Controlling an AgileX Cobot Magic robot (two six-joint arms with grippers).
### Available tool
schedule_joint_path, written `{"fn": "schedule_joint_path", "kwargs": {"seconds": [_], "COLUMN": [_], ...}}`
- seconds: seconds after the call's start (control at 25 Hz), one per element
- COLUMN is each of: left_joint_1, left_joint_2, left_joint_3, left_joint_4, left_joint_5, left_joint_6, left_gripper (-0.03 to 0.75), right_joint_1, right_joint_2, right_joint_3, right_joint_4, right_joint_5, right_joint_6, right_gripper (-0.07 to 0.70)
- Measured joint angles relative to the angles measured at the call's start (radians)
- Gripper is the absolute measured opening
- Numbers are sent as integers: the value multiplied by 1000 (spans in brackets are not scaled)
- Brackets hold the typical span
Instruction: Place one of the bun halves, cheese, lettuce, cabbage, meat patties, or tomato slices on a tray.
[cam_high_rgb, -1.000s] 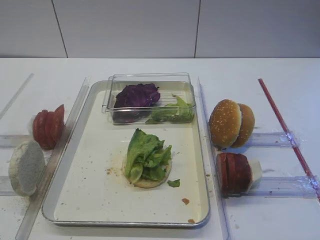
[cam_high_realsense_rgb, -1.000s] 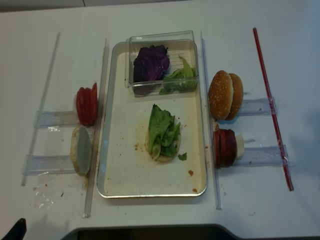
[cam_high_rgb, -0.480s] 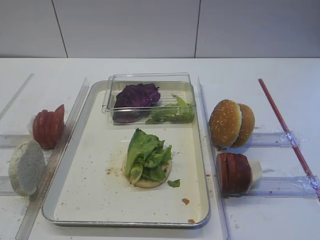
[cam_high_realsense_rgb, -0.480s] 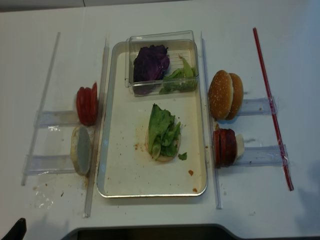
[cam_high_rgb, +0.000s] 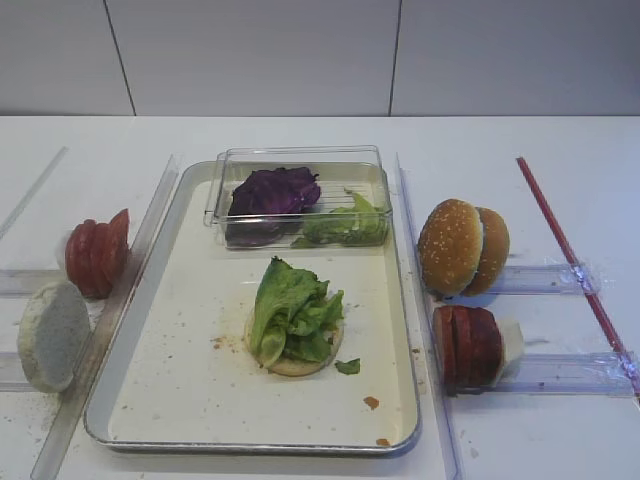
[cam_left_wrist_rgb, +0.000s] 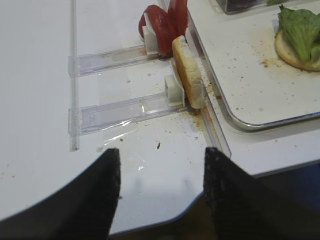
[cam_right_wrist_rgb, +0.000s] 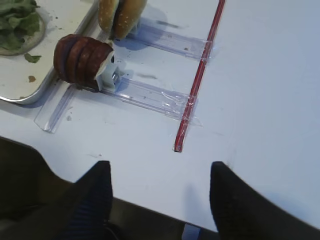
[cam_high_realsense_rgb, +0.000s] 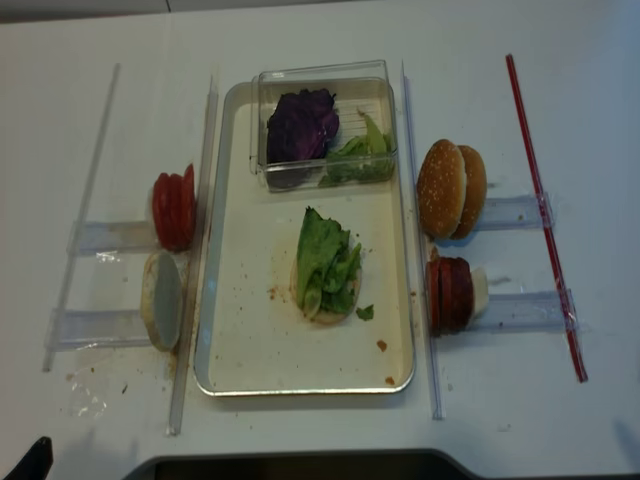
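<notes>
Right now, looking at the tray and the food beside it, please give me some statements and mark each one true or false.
1. The lettuce lies on a pale bun half on the tray. True.
2. The tomato slices are on the tray. False: they stand left of it, off the tray.
3. The clear box holds purple leaves and green leaves. True.
4. The meat patties stand left of the tray. False: they stand right of it.
5. The right end effector is shut on a patty. False: it is open and holds nothing.

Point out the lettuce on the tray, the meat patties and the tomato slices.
lettuce (cam_high_rgb: 290, 310): front high view, middle of the leaves.
meat patties (cam_high_rgb: 468, 345): front high view, side of the stack.
tomato slices (cam_high_rgb: 96, 255): front high view, face of the nearest slice.
</notes>
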Motion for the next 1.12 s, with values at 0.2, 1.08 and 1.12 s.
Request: {"fn": "schedule_joint_path", "kwargs": {"seconds": [0.2,1.08,1.12], "left_joint_1": [0,0,0], "left_joint_2": [0,0,0], "left_joint_3": [0,0,0], "left_joint_4": [0,0,0], "left_joint_5": [0,0,0], "left_joint_6": [0,0,0], "left_gripper": [358,358,358], "right_joint_1": [0,0,0], "right_joint_2": [-121,-167,-167], "right_joint_3": [68,147,147], "right_joint_4": [-1,5,5], "right_joint_5": [-12,-125,-125], "right_joint_6": [-2,-2,-2], "right_gripper": [456,456,456]}}
